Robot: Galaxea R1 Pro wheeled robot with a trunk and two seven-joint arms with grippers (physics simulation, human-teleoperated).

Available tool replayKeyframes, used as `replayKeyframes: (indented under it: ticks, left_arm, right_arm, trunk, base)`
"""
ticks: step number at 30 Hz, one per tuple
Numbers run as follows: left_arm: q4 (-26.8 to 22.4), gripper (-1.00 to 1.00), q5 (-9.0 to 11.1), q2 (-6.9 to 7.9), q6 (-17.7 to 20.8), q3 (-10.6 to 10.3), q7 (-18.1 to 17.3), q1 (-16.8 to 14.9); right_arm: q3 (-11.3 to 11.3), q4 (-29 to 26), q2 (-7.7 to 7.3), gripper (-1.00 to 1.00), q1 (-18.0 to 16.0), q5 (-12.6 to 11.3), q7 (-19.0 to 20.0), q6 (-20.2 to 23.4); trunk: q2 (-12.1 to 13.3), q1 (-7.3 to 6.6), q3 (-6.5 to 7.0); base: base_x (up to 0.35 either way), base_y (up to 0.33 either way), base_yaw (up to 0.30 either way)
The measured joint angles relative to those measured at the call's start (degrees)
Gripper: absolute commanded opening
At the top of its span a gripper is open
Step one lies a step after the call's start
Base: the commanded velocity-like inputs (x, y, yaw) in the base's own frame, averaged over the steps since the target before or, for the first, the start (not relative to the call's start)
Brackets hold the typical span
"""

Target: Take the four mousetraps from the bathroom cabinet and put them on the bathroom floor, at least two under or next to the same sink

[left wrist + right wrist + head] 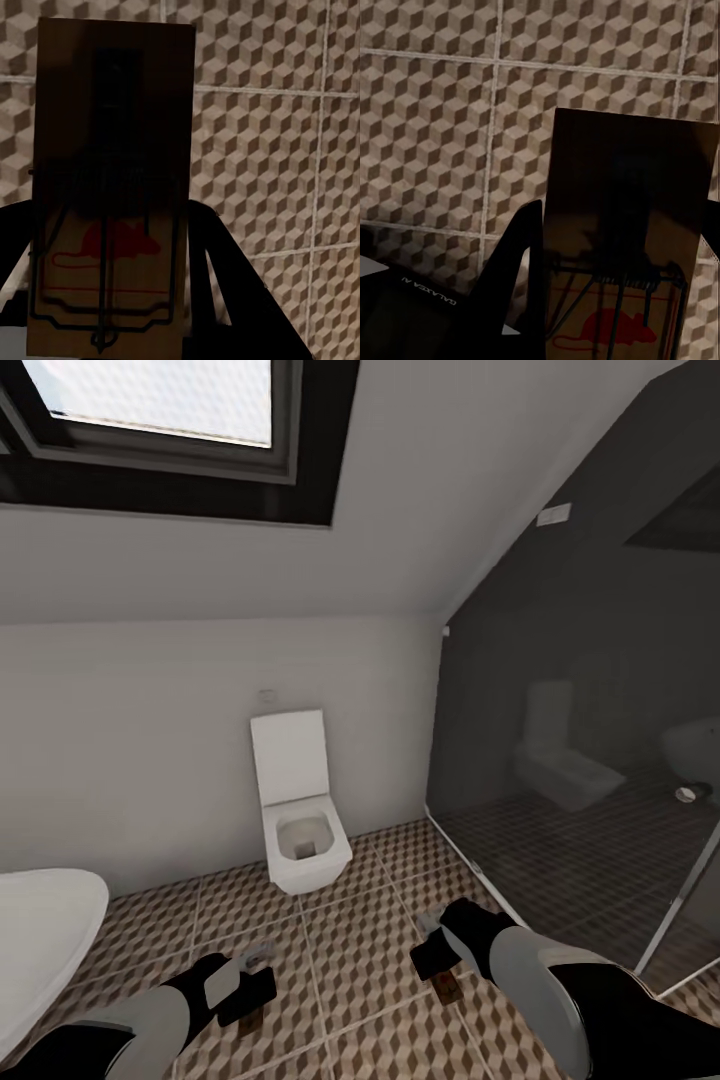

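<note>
Each gripper holds one mousetrap above the bathroom floor (pixel 360 970) of cube-patterned tiles. My left gripper (pixel 243 982) is shut on a brown wooden mousetrap (pixel 112 150) with a wire frame and a red mouse mark; the dark fingers (pixel 225 277) flank the board's near end. My right gripper (pixel 440 958) is shut on a second mousetrap (pixel 630 225), which shows as a small brown board (pixel 447 988) just under the hand. Both boards hang a little above the tiles (pixel 285 112) (pixel 435 112). The cabinet is out of view.
A white square toilet (pixel 300 810) stands against the far wall straight ahead. A rounded white sink juts in at the near left. A grey glass shower wall (pixel 580 760) closes off the right side. Open tiles lie between my hands and the toilet.
</note>
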Motion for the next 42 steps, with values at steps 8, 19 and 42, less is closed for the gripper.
replayKeyframes:
  ticks: [8, 19, 42]
  left_arm:
    - [-0.03, -1.00, 0.00, 0.06, -0.01, -0.01, -0.02, 0.42]
    - [-0.06, -1.00, 0.00, 0.13, -0.02, 0.00, -0.02, 0.78]
    - [0.00, -1.00, -0.01, 6.53, 0.05, -0.01, -1.67, 1.28]
  right_arm:
    - [0.03, 0.00, -0.07, -1.00, 0.00, 0.01, 0.00, -0.01]
    - [0.03, 0.00, -0.11, -1.00, 0.00, 0.01, 0.00, 0.00]
    - [0.12, -0.09, -0.54, -1.00, 0.00, -0.06, -0.01, -0.01]
  trunk:
    - [0.00, -0.01, 0.00]
    - [0.00, -0.01, 0.00]
    - [0.01, 0.03, 0.00]
  base:
    - [0.312, 0.000, 0.003]
    - [0.324, 0.000, 0.000]
    - [0.200, 0.000, 0.157]
